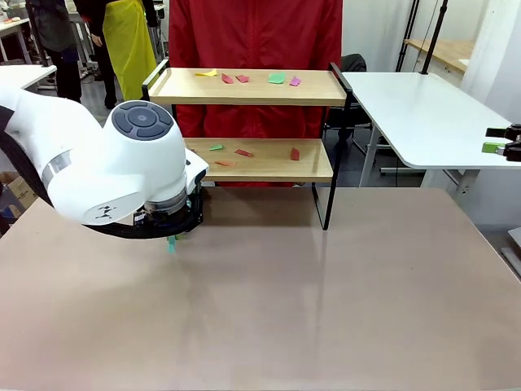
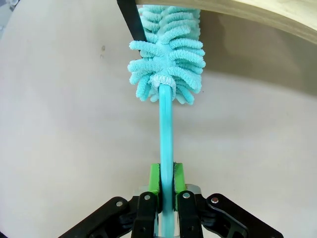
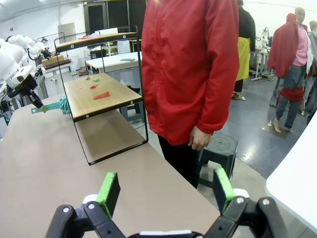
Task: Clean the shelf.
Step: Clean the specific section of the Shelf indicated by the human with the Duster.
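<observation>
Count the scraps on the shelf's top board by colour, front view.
Top board:
yellow scrap: 1
red scraps: 2
green scrap: 1
pink scrap: 1
Total: 5

Shelf (image 1: 260,96): two-tier, light wooden boards on a thin black frame with raised side rails, upright at 12 o'clock at the bench (image 1: 326,285) far edge. Small coloured scraps (image 1: 277,78) litter both boards.
</observation>
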Motion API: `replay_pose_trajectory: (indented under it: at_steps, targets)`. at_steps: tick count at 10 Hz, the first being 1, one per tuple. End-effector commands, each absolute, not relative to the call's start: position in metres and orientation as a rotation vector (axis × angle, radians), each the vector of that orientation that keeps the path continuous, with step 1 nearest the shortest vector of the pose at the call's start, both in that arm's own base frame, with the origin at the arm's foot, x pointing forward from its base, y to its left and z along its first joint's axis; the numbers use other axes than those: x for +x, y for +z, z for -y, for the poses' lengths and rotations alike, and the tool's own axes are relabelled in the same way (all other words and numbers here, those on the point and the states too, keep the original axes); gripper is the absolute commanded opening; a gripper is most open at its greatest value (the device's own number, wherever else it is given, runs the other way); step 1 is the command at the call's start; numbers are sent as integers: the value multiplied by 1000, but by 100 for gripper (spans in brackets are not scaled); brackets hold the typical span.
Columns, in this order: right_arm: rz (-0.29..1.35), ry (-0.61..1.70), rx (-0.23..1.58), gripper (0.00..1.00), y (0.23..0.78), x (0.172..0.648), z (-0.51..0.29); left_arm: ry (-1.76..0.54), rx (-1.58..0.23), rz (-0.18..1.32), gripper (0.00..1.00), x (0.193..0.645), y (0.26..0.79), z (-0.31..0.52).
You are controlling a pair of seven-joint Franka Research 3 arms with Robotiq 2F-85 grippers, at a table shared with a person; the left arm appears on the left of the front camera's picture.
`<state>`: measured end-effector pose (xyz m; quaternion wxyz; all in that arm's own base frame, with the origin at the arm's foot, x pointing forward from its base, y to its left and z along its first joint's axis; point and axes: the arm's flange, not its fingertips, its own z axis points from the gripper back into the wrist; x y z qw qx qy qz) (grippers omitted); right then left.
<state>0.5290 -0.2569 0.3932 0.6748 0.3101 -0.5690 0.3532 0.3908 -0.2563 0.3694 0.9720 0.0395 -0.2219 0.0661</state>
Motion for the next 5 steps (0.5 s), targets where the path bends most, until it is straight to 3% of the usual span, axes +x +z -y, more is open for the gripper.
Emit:
replay_pose_trajectory:
  at_steps: [1,5]
  targets:
    - [1267,787,686,100,400,530,253,136,100,445,13,390,371,253]
    - [1267,787,686,100,400,530,253,131,83,445,13,391,369,256]
